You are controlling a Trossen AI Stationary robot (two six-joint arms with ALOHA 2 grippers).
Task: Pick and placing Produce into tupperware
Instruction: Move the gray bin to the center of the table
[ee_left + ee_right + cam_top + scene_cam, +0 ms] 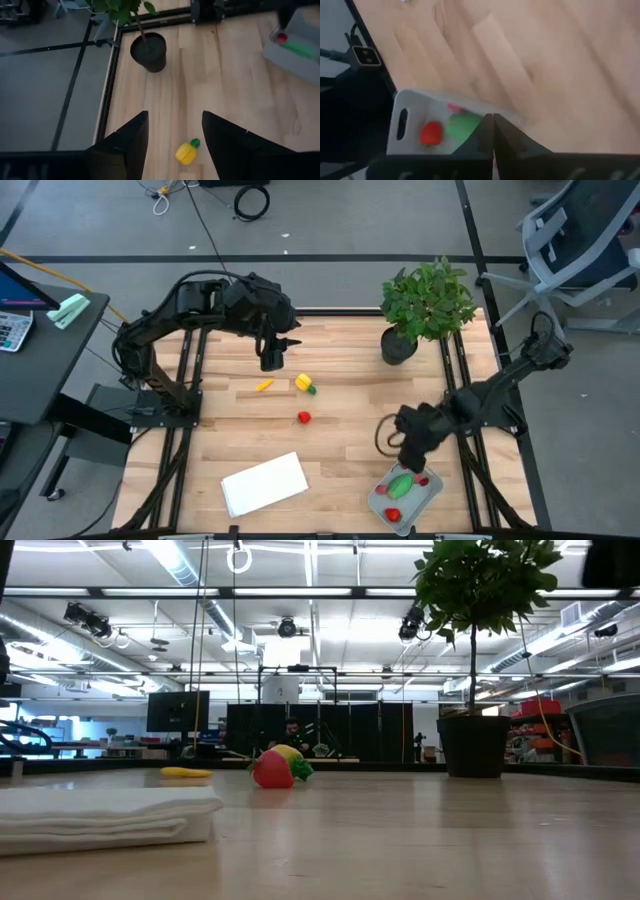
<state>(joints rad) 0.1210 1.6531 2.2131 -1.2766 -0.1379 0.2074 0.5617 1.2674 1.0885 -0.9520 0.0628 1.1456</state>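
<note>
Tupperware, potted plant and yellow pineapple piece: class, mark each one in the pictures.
tupperware (378, 502): high view, on its bare rim at the left corner.
potted plant (148, 51): left wrist view, on the dark pot's side.
yellow pineapple piece (185, 153): left wrist view, on its yellow body.

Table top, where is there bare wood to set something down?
Bare wood lies between the white sheet and the tupperware, and between the red piece and the potted plant. It's crowded around the yellow pieces under the left gripper.
</note>
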